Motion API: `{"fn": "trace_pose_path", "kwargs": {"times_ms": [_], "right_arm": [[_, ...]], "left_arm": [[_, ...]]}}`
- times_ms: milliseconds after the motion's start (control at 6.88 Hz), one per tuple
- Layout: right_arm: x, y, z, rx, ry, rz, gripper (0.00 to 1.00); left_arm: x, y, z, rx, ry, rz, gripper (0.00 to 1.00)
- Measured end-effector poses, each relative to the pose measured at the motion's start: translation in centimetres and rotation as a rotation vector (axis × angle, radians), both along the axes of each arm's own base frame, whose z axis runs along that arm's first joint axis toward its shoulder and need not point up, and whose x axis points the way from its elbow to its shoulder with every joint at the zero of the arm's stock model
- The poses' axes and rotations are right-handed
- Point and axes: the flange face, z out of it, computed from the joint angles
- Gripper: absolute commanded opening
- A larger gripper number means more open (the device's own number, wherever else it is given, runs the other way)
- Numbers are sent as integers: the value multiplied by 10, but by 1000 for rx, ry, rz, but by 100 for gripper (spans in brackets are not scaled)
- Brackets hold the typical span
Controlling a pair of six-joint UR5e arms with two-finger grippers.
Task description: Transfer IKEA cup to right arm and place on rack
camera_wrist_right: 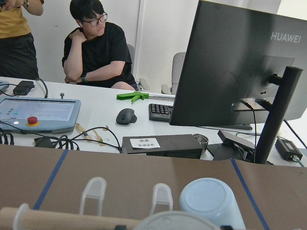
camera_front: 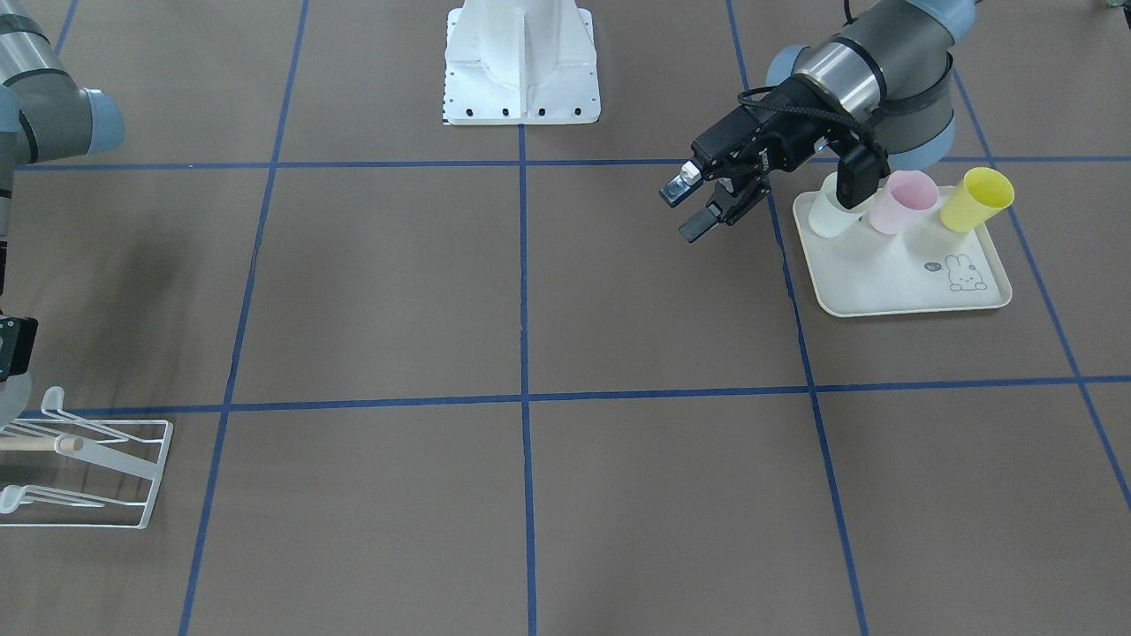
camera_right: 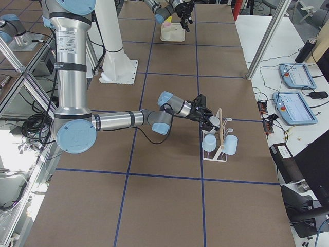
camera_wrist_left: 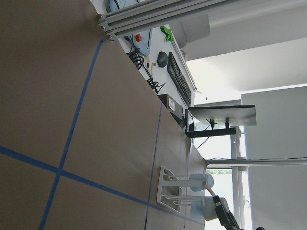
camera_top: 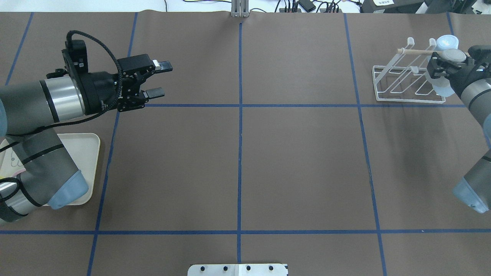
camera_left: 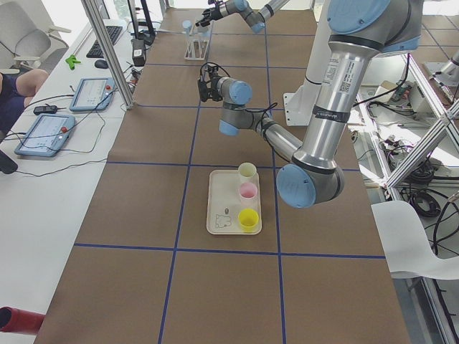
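The right gripper (camera_top: 450, 63) clasped a pale blue plastic cup (camera_top: 455, 56) between its jaws at the small white wire rack (camera_top: 401, 82); the left gripper (camera_top: 160, 79) hung wide open, empty.

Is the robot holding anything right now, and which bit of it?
The right gripper looks closed on a pale blue cup at the rack, apparently by its side; the exact spot is hidden. The left gripper is open, empty.
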Motion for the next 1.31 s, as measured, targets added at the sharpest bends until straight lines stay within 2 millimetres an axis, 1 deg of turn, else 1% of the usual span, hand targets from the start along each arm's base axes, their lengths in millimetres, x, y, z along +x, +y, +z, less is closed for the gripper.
{"fn": "trace_pose_path", "kwargs": {"times_ms": [145, 436, 582, 873, 1018, 1163, 1309], "right_arm": [[-1, 0, 2, -3, 3, -2, 99], [-1, -1, 14, -10, 11, 1, 100], [-1, -1, 14, -1, 4, 2, 100], [-3, -3, 5, 19, -15, 0, 100], [-3, -4, -6, 33, -31, -3, 100], [0, -4, -21, 47, -57, -16, 100], [9, -3, -37, 51, -83, -39, 100]], "left_arm": [[0, 0, 0, 0, 0, 0, 100], [0, 0, 0, 0, 0, 0, 100], [0, 0, -1, 0, 0, 0, 100], [-1, 1, -2, 3, 2, 0, 100], [-3, 1, -3, 8, 3, 1, 100], [-9, -4, -4, 23, -22, 1, 100], [-24, -15, 0, 56, -95, 0, 100]]}}
